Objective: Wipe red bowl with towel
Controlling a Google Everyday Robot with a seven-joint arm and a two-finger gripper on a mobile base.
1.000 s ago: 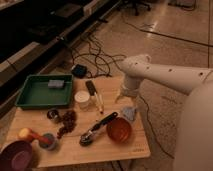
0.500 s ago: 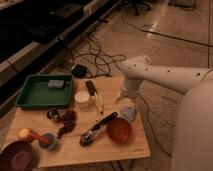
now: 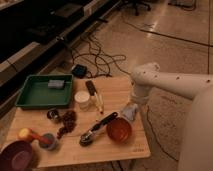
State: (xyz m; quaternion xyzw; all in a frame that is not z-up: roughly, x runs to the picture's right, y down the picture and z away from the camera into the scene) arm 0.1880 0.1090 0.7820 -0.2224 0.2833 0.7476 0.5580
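The gripper [image 3: 134,103] hangs right over the small pale grey-blue cloth towel [image 3: 129,112], just beside the small round orange-red bowl [image 3: 119,130] on the wooden table [image 3: 120,87]. I cannot tell if it grips the towel. No wiping looks done yet

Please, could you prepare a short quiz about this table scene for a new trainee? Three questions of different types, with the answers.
1. True or false: the red bowl sits inside the green tray.
2. What lies in the green tray? A) a grey-blue block B) a white cup C) a spoon
3. The gripper hangs over the right side of the table. Which bowl is nearer to it, the red bowl or the purple bowl?
Key: 1 false; 2 A; 3 the red bowl.
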